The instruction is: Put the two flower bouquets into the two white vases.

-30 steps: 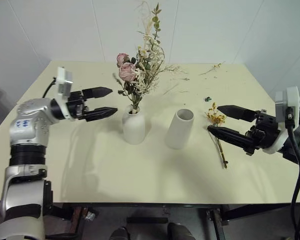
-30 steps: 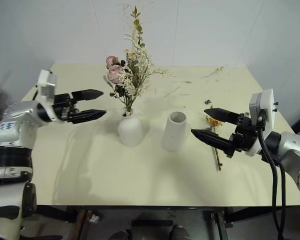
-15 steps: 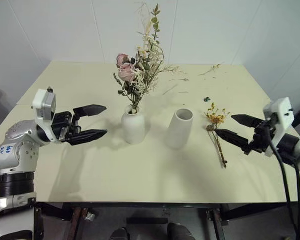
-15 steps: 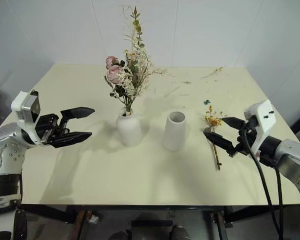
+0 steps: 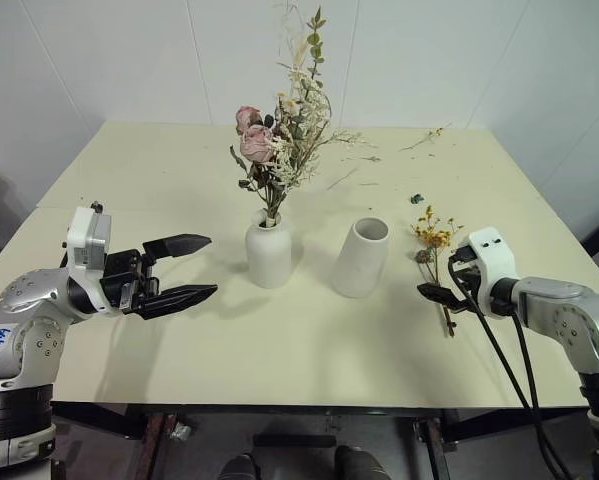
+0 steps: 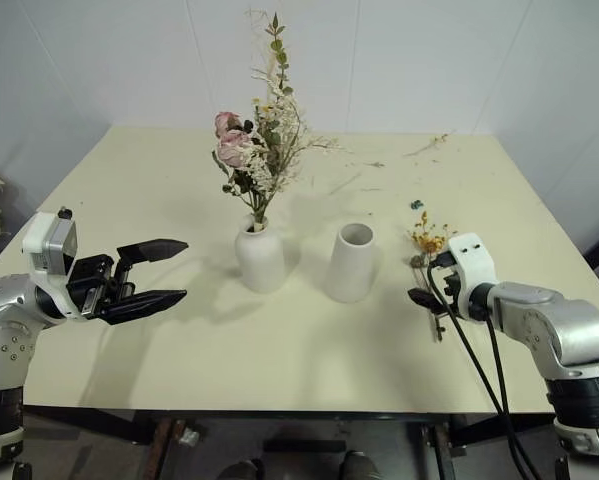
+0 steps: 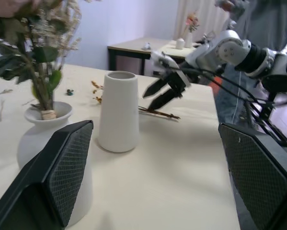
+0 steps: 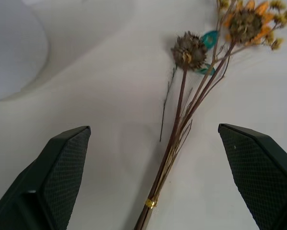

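Observation:
The large bouquet (image 5: pixel 279 140) of pink roses, cream sprigs and green leaves stands in the rounded bottle vase (image 5: pixel 268 255) at the table's middle. Beside it on the right, the tapered wide-mouthed vase (image 5: pixel 362 257) holds nothing. The small yellow-orange sprig (image 5: pixel 434 238) lies flat on the table further right. My right gripper (image 5: pixel 441 275) is open and tilted down just over the sprig's stems (image 8: pixel 181 120), which pass between its fingers without touching them. My left gripper (image 5: pixel 204 265) hangs open and holds nothing, left of the bottle vase.
Loose twigs (image 5: pixel 424 135) and a small teal scrap (image 5: pixel 415 198) lie on the far right of the cream table (image 5: pixel 129 190). A black cable (image 5: pixel 499 350) trails from my right wrist. In the left wrist view a person (image 7: pixel 258 19) stands beyond the table.
My right gripper has dropped and tipped downward over the sprig's stems. My left gripper has drawn back and down, away from the bottle vase. Both stayed open.

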